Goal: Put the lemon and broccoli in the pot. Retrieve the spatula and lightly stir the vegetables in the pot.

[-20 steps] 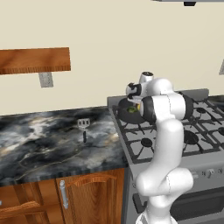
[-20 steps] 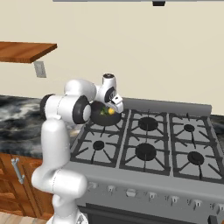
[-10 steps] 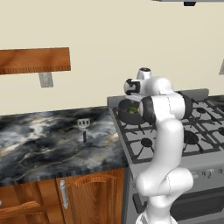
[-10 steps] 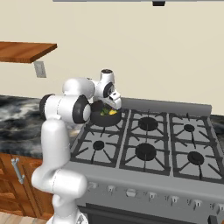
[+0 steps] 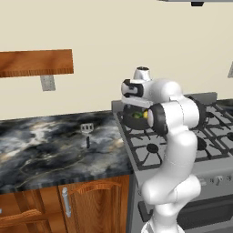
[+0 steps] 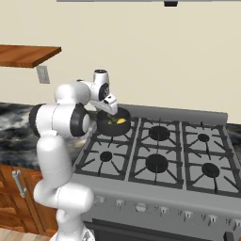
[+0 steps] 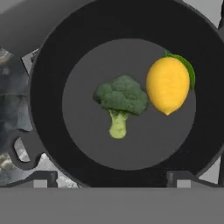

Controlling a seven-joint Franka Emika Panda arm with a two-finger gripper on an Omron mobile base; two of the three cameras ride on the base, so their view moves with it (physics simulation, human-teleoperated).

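Observation:
The dark pot (image 7: 52, 57) stands on the stove's back left burner, with the broccoli (image 7: 120, 99) lying in its middle and the lemon (image 7: 168, 85) touching it on the right. My gripper (image 7: 111, 178) hovers just above the pot, open, with nothing between its fingertips (image 7: 42, 177). From the right base view the gripper (image 6: 111, 111) hangs over the pot (image 6: 104, 126), lemon (image 6: 121, 121) and broccoli (image 6: 112, 121). In the left base view my arm hides part of the pot (image 5: 130, 120). The spatula (image 5: 87, 132) lies flat on the marble counter, left of the stove.
The stove (image 6: 160, 160) has several other burners, all bare. The dark marble counter (image 5: 41, 150) runs left of it over wooden cabinets (image 5: 82, 205). A wooden shelf (image 5: 34, 63) hangs on the wall above the counter.
My hand has risen a little and drifted left over the pot, toward the counter side. The lemon has tipped onto its side in the pot; the broccoli and spatula have stayed put.

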